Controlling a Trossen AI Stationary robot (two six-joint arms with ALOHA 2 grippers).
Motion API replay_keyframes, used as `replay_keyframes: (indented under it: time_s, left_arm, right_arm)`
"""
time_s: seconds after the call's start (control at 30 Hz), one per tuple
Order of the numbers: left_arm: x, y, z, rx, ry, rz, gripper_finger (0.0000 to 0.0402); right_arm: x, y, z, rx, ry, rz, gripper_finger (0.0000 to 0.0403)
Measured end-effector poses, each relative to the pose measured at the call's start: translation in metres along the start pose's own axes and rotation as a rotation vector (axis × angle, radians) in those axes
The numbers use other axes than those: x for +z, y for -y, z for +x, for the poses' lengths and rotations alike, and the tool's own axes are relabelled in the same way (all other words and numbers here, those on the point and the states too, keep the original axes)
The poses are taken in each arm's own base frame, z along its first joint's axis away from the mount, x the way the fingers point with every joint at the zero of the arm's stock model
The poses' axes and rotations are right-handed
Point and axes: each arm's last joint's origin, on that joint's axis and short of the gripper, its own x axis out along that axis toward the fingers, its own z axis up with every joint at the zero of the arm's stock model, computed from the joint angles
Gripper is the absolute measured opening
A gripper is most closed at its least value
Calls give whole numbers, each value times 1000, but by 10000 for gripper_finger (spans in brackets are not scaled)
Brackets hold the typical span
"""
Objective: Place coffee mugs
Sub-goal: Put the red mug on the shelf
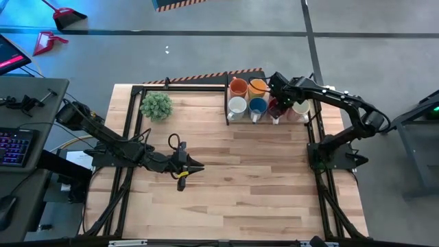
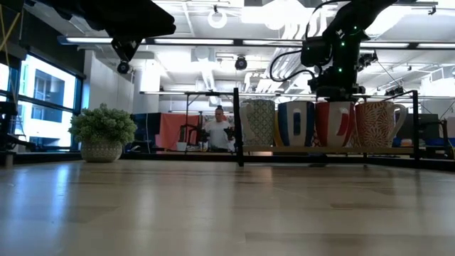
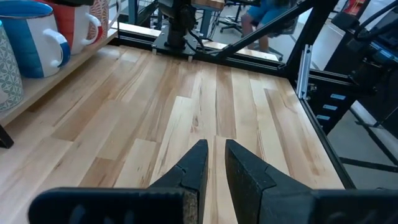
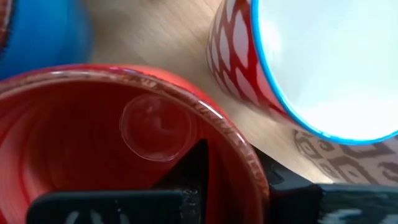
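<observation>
right gripper (image 1: 277, 103) down on the red mug (image 4: 124, 143) in the front row of the mug shelf (image 1: 228, 103) at the table's far edge, one finger (image 4: 186, 171) inside the bowl and the other outside, straddling the rim, so seemingly pinching the wall, though contact not fully clear. red-patterned mug (image 4: 323, 62) just beside it, blue mug (image 1: 258, 106) on the other side, white mug (image 1: 237, 106) and two orange ones (image 1: 239, 87) nearby. glazed ceramic: rigid, slick, chippable, moderately heavy for a rim pinch; best taken deep on the wall, lifted straight up to clear the crowded neighbours. left gripper (image 3: 214, 171) hovering over mid-table, fingers nearly together, holding nothing. potted plant (image 1: 156, 106) well apart.
</observation>
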Motion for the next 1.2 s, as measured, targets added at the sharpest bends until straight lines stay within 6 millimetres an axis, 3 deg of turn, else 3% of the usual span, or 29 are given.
replay_keyframes:
  time_s: [0.77, 1.2]
  left_arm:
    - [1, 0, 0, 0, 6, -3, 47]
    - [1, 0, 0, 0, 6, -3, 47]
  right_arm:
    - [-1, 0, 0, 17, -5, -45, 51]
    - [1, 2, 0, -70, 11, -1, 120]
